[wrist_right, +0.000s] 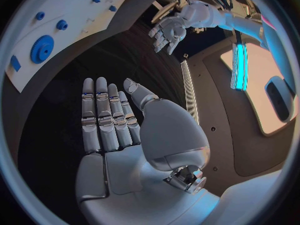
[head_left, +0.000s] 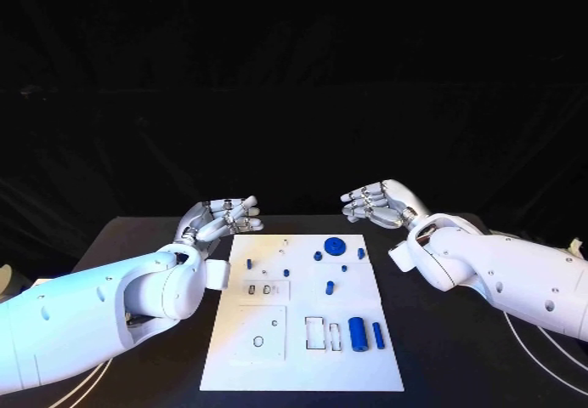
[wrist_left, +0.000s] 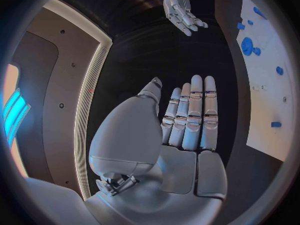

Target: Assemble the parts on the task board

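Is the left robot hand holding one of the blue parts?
No. In the left wrist view the left robot hand has its fingers stretched out with nothing in them, and the blue parts lie on the task board.

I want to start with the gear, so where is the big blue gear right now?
In the head view the big blue gear lies at the far edge of the task board, toward the robot's right, beside a smaller blue piece and nearest the empty right hand.
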Robot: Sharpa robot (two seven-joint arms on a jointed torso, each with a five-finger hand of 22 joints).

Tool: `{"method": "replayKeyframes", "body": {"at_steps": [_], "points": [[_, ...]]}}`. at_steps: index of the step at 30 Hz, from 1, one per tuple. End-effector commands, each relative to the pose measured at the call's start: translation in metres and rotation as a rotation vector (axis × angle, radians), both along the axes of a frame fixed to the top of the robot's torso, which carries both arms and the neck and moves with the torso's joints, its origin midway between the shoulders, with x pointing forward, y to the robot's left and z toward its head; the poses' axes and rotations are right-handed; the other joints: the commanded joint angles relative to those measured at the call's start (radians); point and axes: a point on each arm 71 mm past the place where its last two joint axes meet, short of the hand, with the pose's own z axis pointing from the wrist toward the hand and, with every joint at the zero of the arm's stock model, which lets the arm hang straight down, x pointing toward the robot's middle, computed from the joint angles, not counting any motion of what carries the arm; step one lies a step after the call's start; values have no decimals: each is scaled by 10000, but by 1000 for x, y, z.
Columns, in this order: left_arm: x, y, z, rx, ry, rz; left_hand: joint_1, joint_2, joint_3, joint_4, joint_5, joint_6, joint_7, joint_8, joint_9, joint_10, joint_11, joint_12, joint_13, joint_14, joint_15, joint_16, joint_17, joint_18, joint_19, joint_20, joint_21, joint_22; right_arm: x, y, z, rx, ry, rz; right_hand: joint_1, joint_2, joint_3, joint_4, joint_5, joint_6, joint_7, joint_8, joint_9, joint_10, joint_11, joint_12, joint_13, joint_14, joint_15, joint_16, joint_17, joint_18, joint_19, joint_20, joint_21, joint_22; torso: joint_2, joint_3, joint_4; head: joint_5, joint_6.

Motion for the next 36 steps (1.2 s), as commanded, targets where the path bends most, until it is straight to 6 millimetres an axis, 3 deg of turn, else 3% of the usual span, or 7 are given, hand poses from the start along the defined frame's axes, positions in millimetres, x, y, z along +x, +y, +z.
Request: {"method": "replayKeyframes", "body": {"at_steps": [1, 6, 11, 16, 20, 29, 36], "points": [[-8, -8, 5, -303, 211, -709, 90, 71, 85, -51, -47, 181, -48, -58, 15, 248, -92, -60, 31, 302, -104, 100, 200, 138, 241, -117, 76, 23, -2, 10, -2, -3665, -926, 779, 133, -369, 44, -215, -188, 839, -256, -91, 29, 1066, -347, -201, 38, 1831, -579, 481, 441, 118, 1358, -665, 1194, 546, 401, 39, 94, -112, 150], [-19, -15, 12, -581, 498, -1177, 103, 55, 133, -39, -49, 285, -97, -140, 12, 462, -159, -165, 48, 572, -201, 190, 487, 128, 467, -214, 162, 41, -1, 18, 4, -5719, -1503, 934, 108, -510, -154, -131, -271, 1017, -416, -185, 16, 1355, -576, -278, 48, 3060, -930, 1282, 1024, 129, 2193, -1048, 2225, 1097, 701, 57, 202, -210, 251], [-30, -23, 24, -799, 466, -1599, 94, 13, 134, -36, -52, 261, -70, -219, -2, 425, -126, -283, 29, 494, -174, 121, 582, 109, 465, -216, 144, 25, 2, 28, 16, -7285, -1996, 930, -92, -725, -105, 125, -198, 1220, -628, -311, 19, 1439, -741, -306, 96, 3080, -1140, 3546, 2483, 104, 2514, -1242, 3331, 1755, 1006, 57, 271, -328, 399], [-35, -28, 32, -877, 394, -1780, 117, -15, 145, -57, -51, 238, -44, -280, -9, 389, -97, -370, 16, 412, -145, 46, 640, 102, 423, -197, 107, 0, 3, 37, 21, -7968, -2200, 1024, -182, -864, 128, 355, -247, 1239, -643, -315, 25, 1304, -732, -315, 109, 3010, -1124, 4785, 3403, 102, 2510, -1262, 4079, 2236, 1181, 64, 295, -299, 428], [-38, -29, 37, -923, 321, -1882, 121, -34, 141, -65, -53, 236, -39, -290, -9, 386, -94, -384, 14, 411, -143, 41, 655, 102, 421, -195, 103, -3, 3, 44, 24, -8286, -2330, 1134, -190, -999, 333, 496, -257, 1142, -626, -326, 20, 1133, -716, -321, 90, 3018, -1106, 6351, 4972, 102, 2456, -1247, 4654, 2629, 1307, 67, 335, -357, 439], [-41, -29, 43, -946, 224, -1938, 113, -59, 134, -69, -54, 206, -12, -336, -15, 350, -69, -443, 5, 398, -128, 17, 703, 101, 413, -184, 91, -13, 4, 55, 23, -8800, -2188, 1494, -114, -1245, 816, 802, -257, 1048, -572, -322, 32, 684, -634, -308, 41, 3049, -1009, 9240, 7981, -211, 2828, -1146, 7138, 5468, 1472, 63, 472, -447, 429], [-41, -28, 45, -956, 195, -1958, 103, -68, 129, -68, -57, 182, 7, -369, -19, 327, -52, -482, 1, 382, -115, -3, 734, 99, 405, -174, 81, -21, 5, 61, 21, -9032, -2091, 1678, -155, -1364, 885, 988, -352, 973, -571, -328, 27, 461, -574, -335, 5, 3015, -974, 9814, 8552, -292, 2883, -1093, 7759, 6203, 1564, 62, 520, -471, 443]]}}
